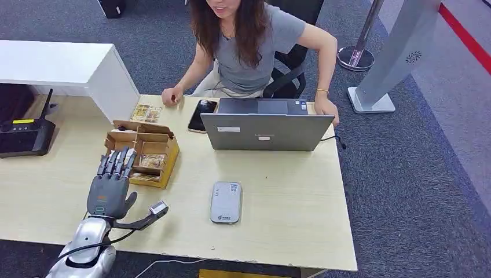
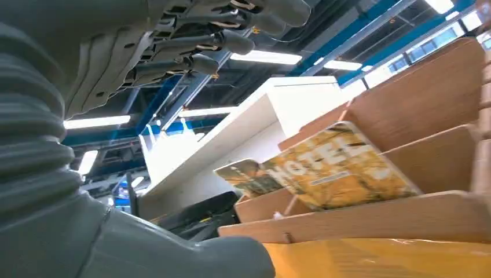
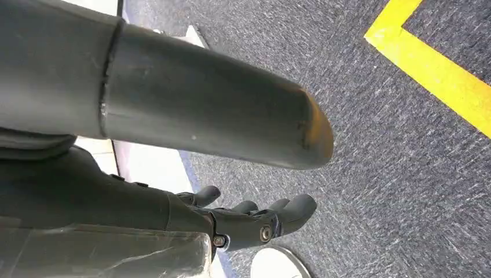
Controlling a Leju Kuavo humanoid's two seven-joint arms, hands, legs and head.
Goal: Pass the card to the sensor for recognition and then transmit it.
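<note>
My left hand [image 1: 110, 185] lies over the wooden table [image 1: 289, 197], fingers straight and apart, their tips at the near edge of an open cardboard box [image 1: 145, 152]. It holds nothing. Yellow cards [image 1: 151, 161] stand in the box. The left wrist view looks up past my left hand [image 2: 191, 46] at a yellow "HOTEL" card [image 2: 336, 168] leaning in a compartment. The grey card sensor [image 1: 226, 201] lies flat to the right of that hand. My right hand [image 3: 255, 220] hangs over grey carpet, fingers loosely apart and empty.
A person [image 1: 255, 40] sits across the table behind a grey laptop [image 1: 266, 130], with a black phone [image 1: 202, 114] beside it. More cards [image 1: 146, 113] lie behind the box. A white cabinet [image 1: 69, 66] and a black device [image 1: 26, 136] stand at far left.
</note>
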